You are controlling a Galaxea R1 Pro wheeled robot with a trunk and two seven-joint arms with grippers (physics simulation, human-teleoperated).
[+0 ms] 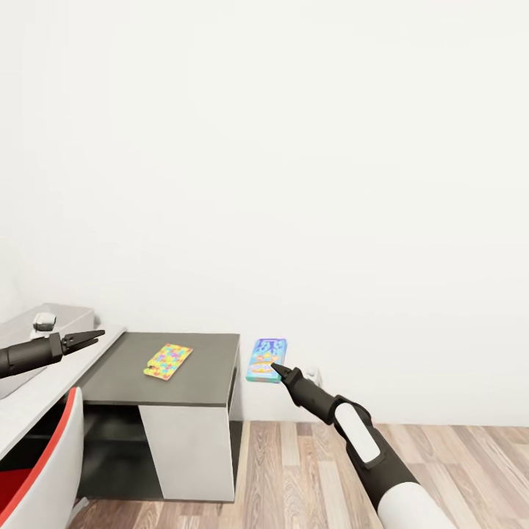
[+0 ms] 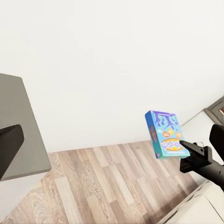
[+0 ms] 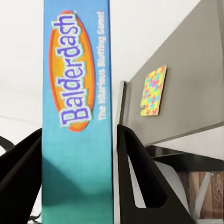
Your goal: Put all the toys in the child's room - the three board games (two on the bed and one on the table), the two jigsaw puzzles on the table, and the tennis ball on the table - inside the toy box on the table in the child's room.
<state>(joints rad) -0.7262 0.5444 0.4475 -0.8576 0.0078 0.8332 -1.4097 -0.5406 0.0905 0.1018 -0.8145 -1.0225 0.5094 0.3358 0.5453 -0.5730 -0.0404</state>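
Open air is seen above the wood floor [image 1: 411, 470] right of the dark grey cabinet [image 1: 176, 382]. The cabinet top is occupied by one jigsaw puzzle [image 1: 168, 361]; the rest is bare. Passage behind is closed by the white wall [image 1: 294, 184].

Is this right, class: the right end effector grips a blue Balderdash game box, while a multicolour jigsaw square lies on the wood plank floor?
One detail is wrong. The multicolour jigsaw square lies on the dark grey cabinet top, not the floor, as the head view shows. The right end effector does grip the blue Balderdash game box.
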